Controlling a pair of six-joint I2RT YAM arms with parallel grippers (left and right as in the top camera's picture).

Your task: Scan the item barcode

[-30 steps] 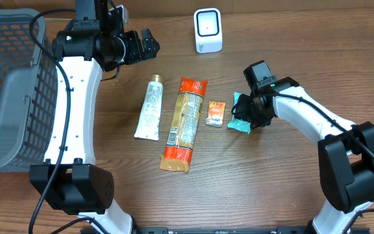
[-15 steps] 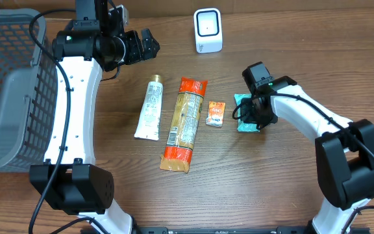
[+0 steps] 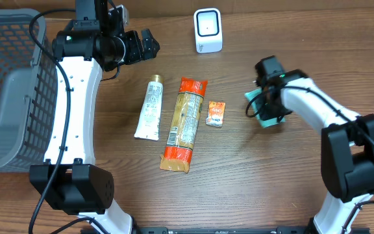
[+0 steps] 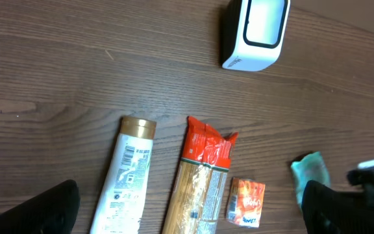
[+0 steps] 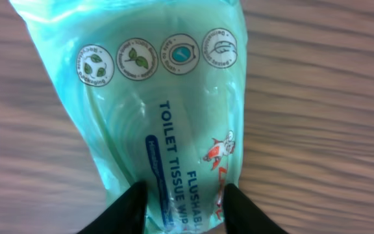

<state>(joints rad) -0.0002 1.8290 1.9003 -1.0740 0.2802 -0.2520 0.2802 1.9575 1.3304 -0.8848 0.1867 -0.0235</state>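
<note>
The item is a teal packet of flushable toilet tissue wipes, also seen at the right of the table. My right gripper is shut on its lower end, one black finger pressing each side. From above, the right gripper covers most of the packet. The white barcode scanner stands at the back centre, and its face also shows in the left wrist view. My left gripper hangs open at the back left with nothing between its fingers.
A white tube, a long orange pasta packet and a small orange sachet lie side by side mid-table. A grey wire basket fills the left edge.
My right gripper has moved right and a little towards the back, taking the teal packet with it. The left arm has not moved.
</note>
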